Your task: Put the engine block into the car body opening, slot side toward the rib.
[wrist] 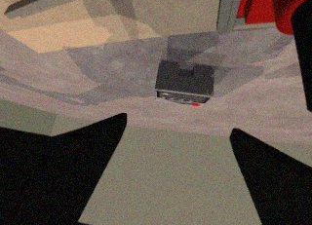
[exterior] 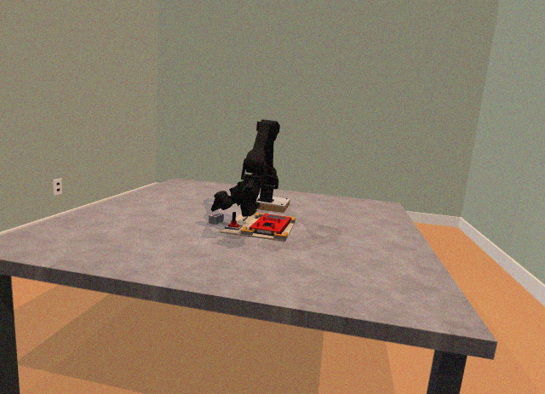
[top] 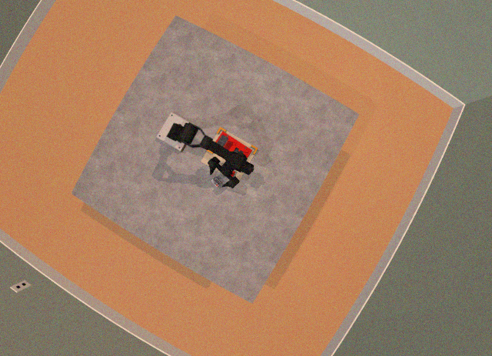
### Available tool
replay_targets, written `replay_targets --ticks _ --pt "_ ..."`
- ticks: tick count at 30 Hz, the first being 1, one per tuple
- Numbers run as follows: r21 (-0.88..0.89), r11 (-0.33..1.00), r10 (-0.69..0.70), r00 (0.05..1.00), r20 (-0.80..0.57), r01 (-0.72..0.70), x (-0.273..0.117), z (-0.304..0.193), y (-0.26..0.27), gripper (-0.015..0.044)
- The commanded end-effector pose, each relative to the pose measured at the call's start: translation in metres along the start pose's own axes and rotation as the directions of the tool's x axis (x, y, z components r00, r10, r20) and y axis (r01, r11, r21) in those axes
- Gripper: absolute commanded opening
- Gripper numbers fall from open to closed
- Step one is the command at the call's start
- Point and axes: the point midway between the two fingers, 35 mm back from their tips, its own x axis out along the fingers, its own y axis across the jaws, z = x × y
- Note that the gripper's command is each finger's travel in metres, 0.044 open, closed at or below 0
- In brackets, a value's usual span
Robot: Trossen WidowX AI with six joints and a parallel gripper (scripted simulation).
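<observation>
The grey engine block [top: 218, 181] [exterior: 215, 219] [wrist: 185, 83] is outside the car body, just beyond the edge of the tan base. Its notch shows on its far side in the wrist view, and it looks level. It rests on the table. My gripper [top: 217, 178] [exterior: 230, 211] [wrist: 177, 125] is open, with its fingers wide apart and nothing held between them. The block is in front of the fingers in the wrist view. The red car body [top: 237, 141] [exterior: 260, 226] lies on the base, partly hidden by the arm from above.
The tan base [top: 206, 158] [wrist: 122, 35] has orange corner pieces. A small red part with an upright black post [exterior: 234, 223] stands on it between the block and the car body. The arm's pale mounting plate [top: 164, 130] [exterior: 281, 202] is behind.
</observation>
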Motion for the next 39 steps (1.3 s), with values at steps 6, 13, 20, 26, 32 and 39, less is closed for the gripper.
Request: replay_targets --ticks 6,13,20,26,32,39 --pt "-0.002 1.0 -0.001 1.0 0.0 0.001 0.0 0.0 0.0 0.044" --pt "-0.044 0.999 0.009 1.0 0.023 -0.008 0.001 -0.001 0.001 0.044" --pt "-0.237 0.971 0.048 0.99 0.135 -0.015 0.004 -0.007 0.004 0.044" --pt "-0.39 0.92 0.067 0.971 0.231 0.029 0.005 -0.012 0.005 0.044" --pt "-0.521 0.846 0.075 0.943 0.325 0.113 0.005 -0.017 0.006 0.044" --pt "-0.635 0.731 0.068 0.9 0.431 0.249 0.004 -0.024 0.007 0.044"
